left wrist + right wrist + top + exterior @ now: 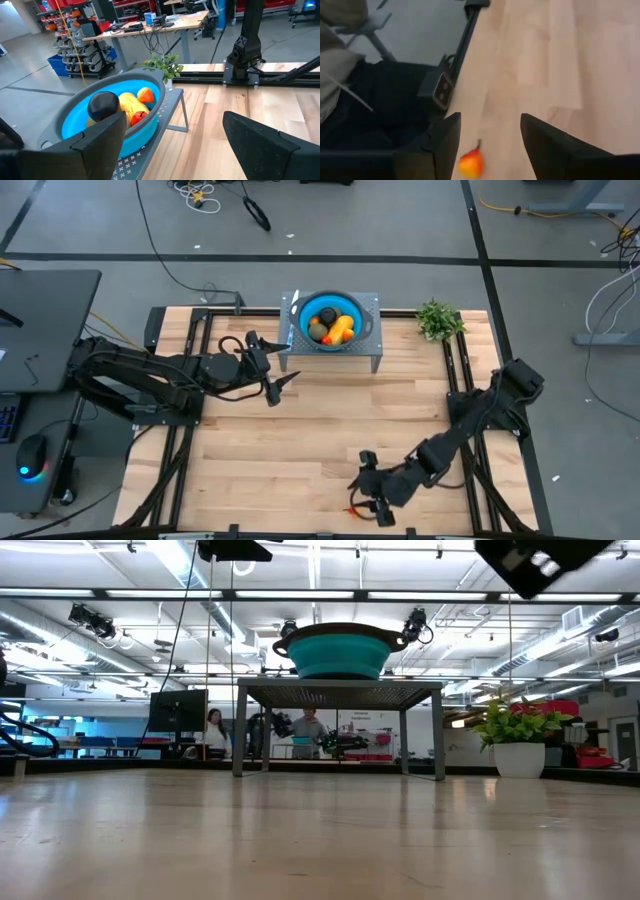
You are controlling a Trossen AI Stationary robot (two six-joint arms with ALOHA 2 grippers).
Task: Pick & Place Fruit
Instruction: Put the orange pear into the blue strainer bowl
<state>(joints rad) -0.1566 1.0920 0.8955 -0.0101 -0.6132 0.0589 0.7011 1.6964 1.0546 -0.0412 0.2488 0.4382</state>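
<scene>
Reaching toward the table's near edge at about 6 o'clock in the overhead view, the right gripper (366,502) hangs over a small orange-red fruit (470,163) that lies on the wooden table (300,430), its fingers parted to a middling gap and holding nothing. In the right wrist view the fruit sits nearer one finger than the other, not centred in the gap.

The remaining fruit, a black round one (103,105), a yellow oblong (131,104) and other orange-red pieces, already rests in the blue bowl (362,315) on the grey metal stand (375,358) at 12 o'clock. The left gripper (276,376) waits with fingers spread wide and empty, just at the stand's 8 o'clock side. A leafy potted plant (438,319) stands at 1 o'clock.

The chief risk, judged from this, is the table edge. The fruit lies close to the rim and to the black frame beyond it, so a finger coming down off-centre could nudge it into a roll and send it off the table. A light, rounded piece may also squirt out as the fingers close. On the carry to 12 o'clock, the right arm would have to rise clear of the bowl's rim and keep apart from the waiting left arm, or risk knocking the stand.
</scene>
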